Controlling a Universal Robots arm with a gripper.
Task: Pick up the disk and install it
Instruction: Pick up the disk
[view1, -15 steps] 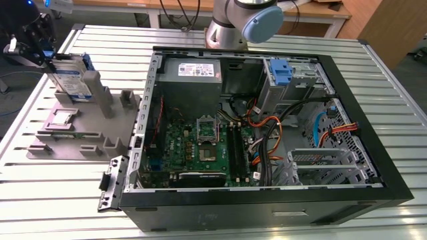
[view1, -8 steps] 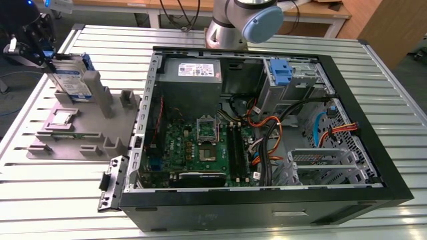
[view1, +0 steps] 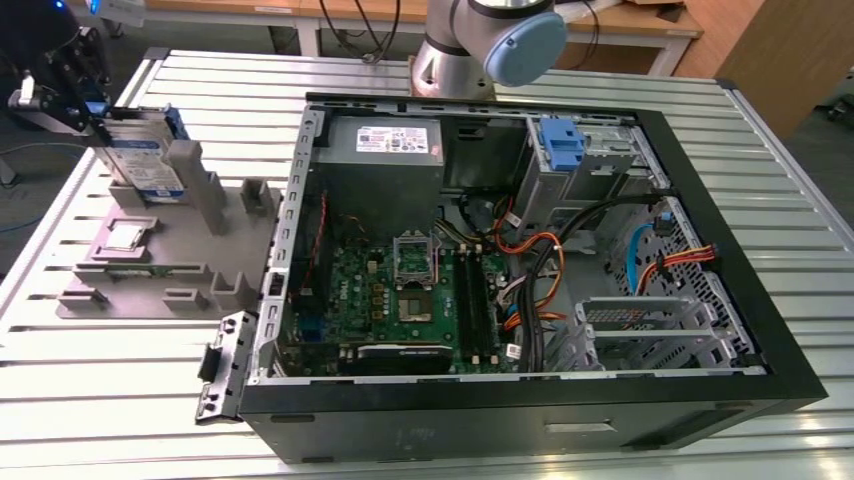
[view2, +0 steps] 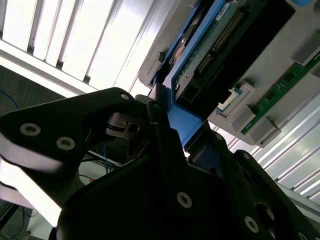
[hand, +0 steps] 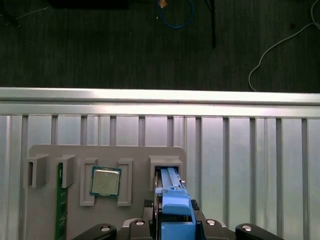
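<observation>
The hand is clamped shut on the blue rail of the disk, which stands on edge in the grey holder's slot, near the chip.

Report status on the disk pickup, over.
Gripper shut on the disk by its blue rail. Disk upright in the grey holder. No obstruction seen around it.

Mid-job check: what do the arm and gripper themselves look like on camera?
The arm is silver-grey tubing with a round light blue joint cap. The gripper is matte black, built of chunky rounded links dotted with silver screw heads.
</observation>
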